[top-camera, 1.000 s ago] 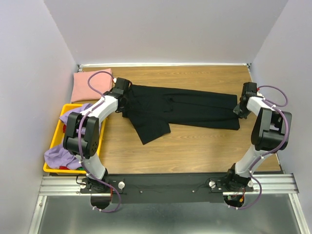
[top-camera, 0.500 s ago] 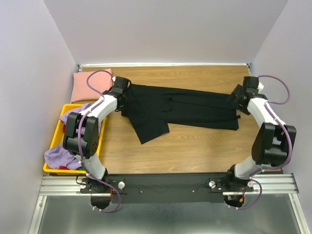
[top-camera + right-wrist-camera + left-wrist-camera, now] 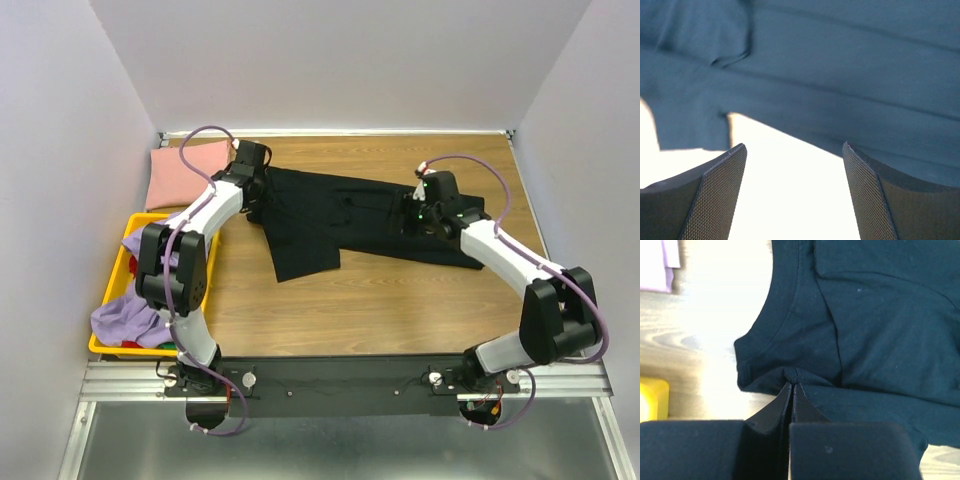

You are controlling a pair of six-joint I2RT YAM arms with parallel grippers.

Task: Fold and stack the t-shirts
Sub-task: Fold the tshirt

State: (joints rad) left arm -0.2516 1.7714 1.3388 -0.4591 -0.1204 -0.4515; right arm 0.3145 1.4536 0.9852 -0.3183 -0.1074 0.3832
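A wooden table (image 3: 400,300) between pale walls carries the black t-shirt (image 3: 350,215), laid lengthwise and partly folded. The left gripper (image 3: 792,385) pinches its collar edge, and the right gripper (image 3: 795,152) hangs spread over its right half. Left of this shirt lies the pink t-shirt (image 3: 185,170), seemingly folded. Nearer, the lavender t-shirt (image 3: 125,318) slumps unfolded in the yellow crate (image 3: 118,262). Nothing is stacked yet.

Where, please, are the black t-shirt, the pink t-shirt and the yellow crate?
black t-shirt (image 3: 320,225), top external view, flat middle of the body.
pink t-shirt (image 3: 168,185), top external view, middle of the folded cloth.
yellow crate (image 3: 120,268), top external view, its left rim.
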